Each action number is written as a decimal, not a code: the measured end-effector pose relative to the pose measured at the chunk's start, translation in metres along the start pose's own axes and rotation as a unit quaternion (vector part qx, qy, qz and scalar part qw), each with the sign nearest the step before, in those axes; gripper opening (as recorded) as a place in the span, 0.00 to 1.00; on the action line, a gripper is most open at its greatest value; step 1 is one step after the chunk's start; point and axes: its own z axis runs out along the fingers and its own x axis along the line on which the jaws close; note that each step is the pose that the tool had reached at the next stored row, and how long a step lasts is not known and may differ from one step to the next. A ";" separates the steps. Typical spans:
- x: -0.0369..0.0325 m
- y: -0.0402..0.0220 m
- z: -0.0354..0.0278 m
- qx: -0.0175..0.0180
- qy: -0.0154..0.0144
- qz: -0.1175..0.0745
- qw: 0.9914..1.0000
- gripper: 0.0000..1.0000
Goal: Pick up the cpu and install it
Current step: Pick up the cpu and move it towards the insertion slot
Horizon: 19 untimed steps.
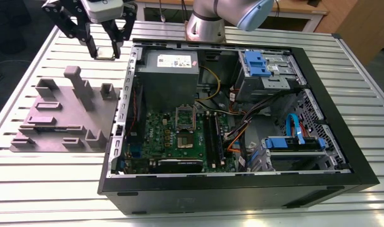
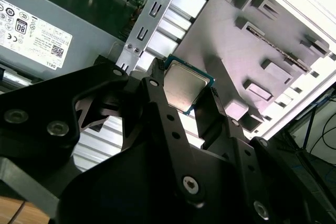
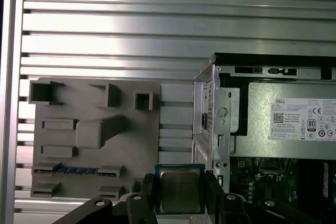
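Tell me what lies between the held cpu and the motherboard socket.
The cpu, clamped in the tool, hangs outside the case; the case's metal rim stands between it and the socket.

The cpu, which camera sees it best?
The first wrist view: the cpu, held in the tool, faces it squarely. The second wrist view shows it slanted and partly covered; the exterior view shows it tiny.

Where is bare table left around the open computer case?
Bare slatted table lies on the near side of the grey fixture block, and at the exterior view's right of the case. Crowded: the case interior, and its far corner where the pincer holds the cpu.
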 end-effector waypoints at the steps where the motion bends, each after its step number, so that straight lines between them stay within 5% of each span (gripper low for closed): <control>1: -0.0003 0.0000 0.0001 0.000 0.000 0.000 1.000 0.47; 10: -0.0043 -0.0001 0.0009 0.000 -0.002 0.000 1.000 0.47; 14: -0.0047 -0.0002 0.0021 0.000 -0.009 0.000 1.000 0.47; 18: -0.0047 -0.0002 0.0034 0.001 -0.021 -0.001 1.000 0.47; 19: -0.0049 -0.0002 0.0034 0.001 -0.022 -0.001 1.000 0.47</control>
